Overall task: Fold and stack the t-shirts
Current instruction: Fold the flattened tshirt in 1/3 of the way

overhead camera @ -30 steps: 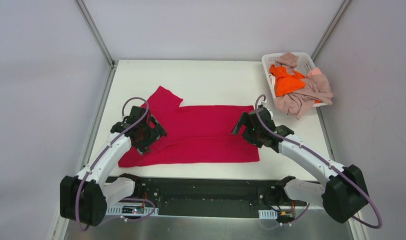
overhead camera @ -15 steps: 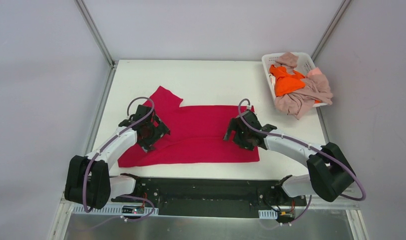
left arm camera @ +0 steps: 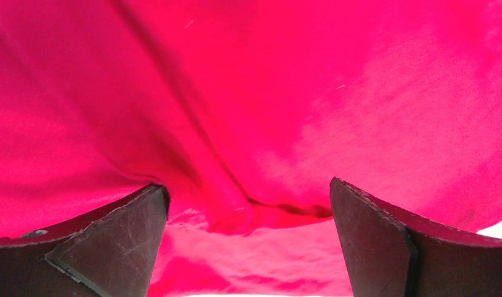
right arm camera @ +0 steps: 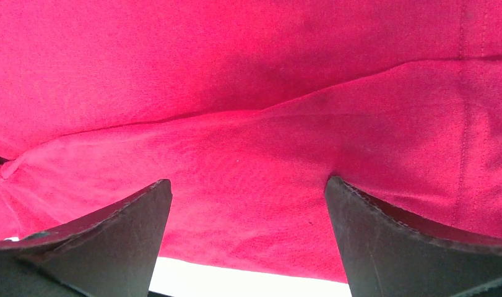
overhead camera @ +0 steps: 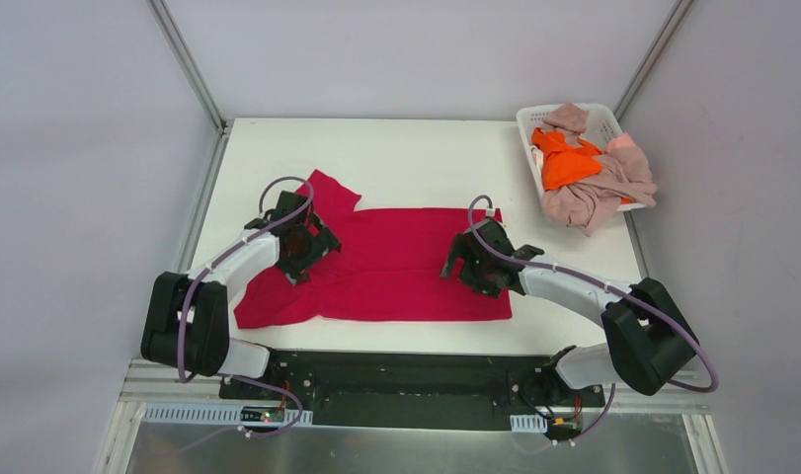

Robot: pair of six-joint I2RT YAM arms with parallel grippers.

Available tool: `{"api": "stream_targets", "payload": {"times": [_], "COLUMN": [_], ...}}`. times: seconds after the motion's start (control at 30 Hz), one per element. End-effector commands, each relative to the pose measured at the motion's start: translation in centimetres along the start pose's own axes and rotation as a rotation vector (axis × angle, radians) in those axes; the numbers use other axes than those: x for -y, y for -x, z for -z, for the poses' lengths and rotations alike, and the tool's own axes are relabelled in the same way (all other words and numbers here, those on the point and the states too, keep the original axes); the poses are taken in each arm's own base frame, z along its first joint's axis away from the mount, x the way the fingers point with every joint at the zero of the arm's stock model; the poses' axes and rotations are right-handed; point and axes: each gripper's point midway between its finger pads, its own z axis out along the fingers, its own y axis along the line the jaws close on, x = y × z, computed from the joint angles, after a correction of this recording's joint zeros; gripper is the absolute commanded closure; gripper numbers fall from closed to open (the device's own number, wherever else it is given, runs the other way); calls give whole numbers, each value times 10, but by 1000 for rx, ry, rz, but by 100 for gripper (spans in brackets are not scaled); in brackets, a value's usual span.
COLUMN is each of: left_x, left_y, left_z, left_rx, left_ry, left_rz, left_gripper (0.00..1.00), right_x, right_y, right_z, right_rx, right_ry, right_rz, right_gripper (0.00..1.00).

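The crimson-red t-shirt (overhead camera: 396, 267) lies spread across the middle of the white table (overhead camera: 406, 158), one sleeve pointing to the far edge. My left gripper (overhead camera: 299, 249) is open, low over the shirt's left part; the left wrist view shows its fingers (left arm camera: 112, 235) spread over a raised fold of red cloth (left arm camera: 254, 124). My right gripper (overhead camera: 472, 269) is open and pressed down on the shirt's right part; the right wrist view shows red cloth (right arm camera: 248, 124) between its fingers (right arm camera: 384, 241). The orange t-shirt (overhead camera: 566, 163) and pink-beige t-shirts (overhead camera: 599, 193) lie in the basket.
A white plastic basket (overhead camera: 601, 117) stands at the table's far right corner with shirts spilling over its near edge. Metal frame posts rise at the back corners. A black rail runs along the near edge by the arm bases.
My left gripper has moved away from me and a little right along the shirt's left side, dragging the cloth there. My right gripper moved down onto the shirt, then held still.
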Motion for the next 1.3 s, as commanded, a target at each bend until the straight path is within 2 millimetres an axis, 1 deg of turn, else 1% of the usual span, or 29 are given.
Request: {"api": "stream_targets", "payload": {"times": [0.0, 0.1, 0.13, 0.17, 0.23, 0.3, 0.37, 0.43, 0.47, 0.57, 0.6, 0.67, 0.7, 0.8, 0.9, 1.07, 1.13, 1.23, 1.27], "left_x": [54, 75, 79, 83, 92, 99, 102, 94, 88, 55, 39, 19, 8, -10, -15, -10, -5, 6, 12], "left_y": [44, 61, 69, 76, 87, 90, 84, 77, 73, 57, 45, 30, 26, 19, 20, 31, 36, 51, 57], "left_z": [13, 17, 17, 16, 8, 3, 7, 20, 28, 45, 44, 45, 44, 39, 33, 19, 13, 6, 5], "left_rx": [120, 149, 172, 193, 199, 177, 148, 154, 167, 204, 192, 186, 195, 205, 208, 217, 221, 262, 275], "left_ry": [-115, -140, -133, -129, -119, -132, -166, -185, -193, -182, -166, -163, -146, -113, -80, -41, -37, -36, -44], "left_rz": [-51, -61, -61, -64, -102, -136, -174, -183, -185, -149, -135, -109, -95, -82, -73, -78, -77, -72, -71], "left_gripper": [1, 1, 1, 1, 1, 1, 1, 1, 1, 1, 1, 1, 1, 1, 1, 1, 1, 1, 1], "right_x": [10, 13, 15, 16, 17, 17, 16, 17, 18, 18, 19, 19, 19, 17, 17, 17, 16, 16, 16], "right_y": [1, 2, 2, 1, 1, 1, 1, 1, 0, -2, -2, -3, -3, -3, -4, -6, -6, -6, -6], "right_z": [-3, -2, -1, -1, 0, 0, 1, 1, 1, 0, 0, -1, -2, -3, -4, -7, -7, -8, -8], "right_rx": [14, 23, 23, 23, 23, 24, 25, 22, 21, 11, 8, 4, 2, -2, -4, -16, -16, -15, -15], "right_ry": [-45, -59, -66, -69, -72, -70, -65, -68, -72, -73, -75, -79, -78, -73, -72, -69, -70, -69, -70], "right_rz": [8, 11, 13, 13, 16, 15, 17, 20, 23, 30, 30, 33, 32, 35, 37, 38, 38, 38, 38], "right_gripper": [1, 1, 1, 1, 1, 1, 1, 1, 1, 1, 1, 1, 1, 1, 1, 1, 1, 1, 1]}}
